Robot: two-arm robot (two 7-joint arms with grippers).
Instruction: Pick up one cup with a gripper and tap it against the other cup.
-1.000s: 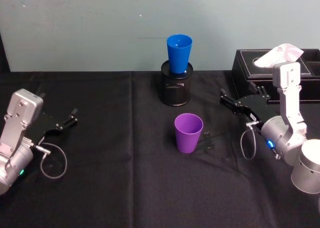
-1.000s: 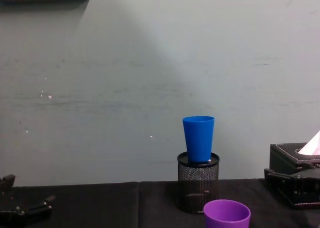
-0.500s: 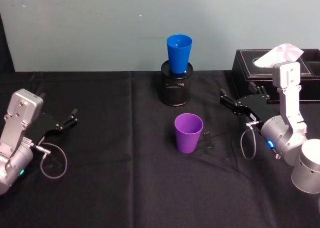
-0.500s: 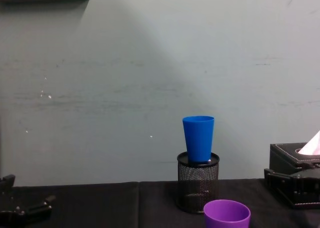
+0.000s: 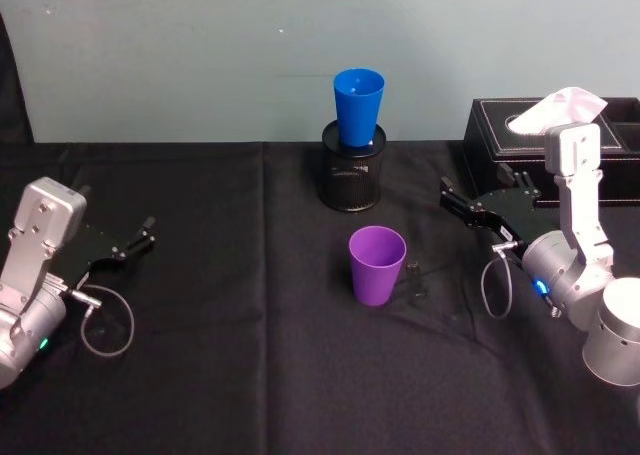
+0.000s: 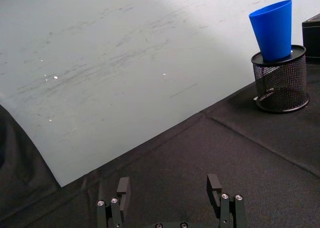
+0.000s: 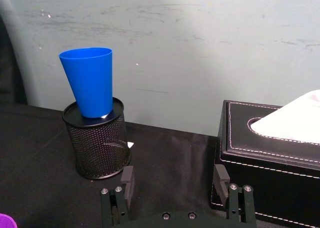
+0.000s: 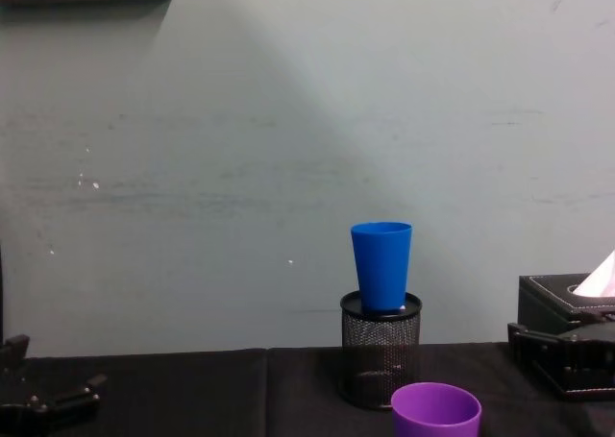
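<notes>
The purple cup (image 5: 377, 265) stands upright on the black cloth at the table's middle; its rim shows low in the chest view (image 8: 435, 410). The blue cup (image 5: 358, 105) sits upright on the flat top of an upturned black mesh pen holder (image 5: 354, 175) behind it, and also appears in the chest view (image 8: 381, 264), the left wrist view (image 6: 272, 30) and the right wrist view (image 7: 91, 82). My left gripper (image 5: 118, 213) rests open at the table's left, far from both cups. My right gripper (image 5: 483, 187) is open to the right of the purple cup, holding nothing.
A black tissue box (image 5: 545, 135) with a white tissue stands at the back right, just behind the right gripper. The pale wall runs close behind the pen holder. Black cloth (image 5: 240, 355) covers the table, with free room in front of and left of the purple cup.
Cups and grippers have not moved. A dark shape at the left edge of the head view has edged in slightly.
</notes>
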